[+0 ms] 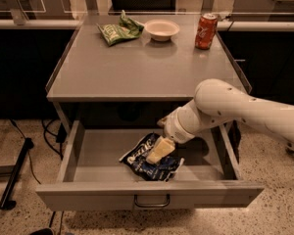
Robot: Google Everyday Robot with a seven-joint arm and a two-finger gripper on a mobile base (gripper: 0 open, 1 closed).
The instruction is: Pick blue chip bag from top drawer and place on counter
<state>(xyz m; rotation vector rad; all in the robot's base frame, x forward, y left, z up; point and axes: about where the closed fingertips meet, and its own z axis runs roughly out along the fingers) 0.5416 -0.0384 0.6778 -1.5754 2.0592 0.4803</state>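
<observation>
Reaching under the table [137,67] edge into the open top drawer [95,153], the end effector [159,151] is pressing onto the blue chip bag [136,154] lying flat mid-drawer, probably to grasp it; whether it is gripping, I cannot tell.

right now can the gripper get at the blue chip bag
Likely yes: the top drawer stands open, nothing covers the blue chip bag, and the gripper is down over it.
</observation>
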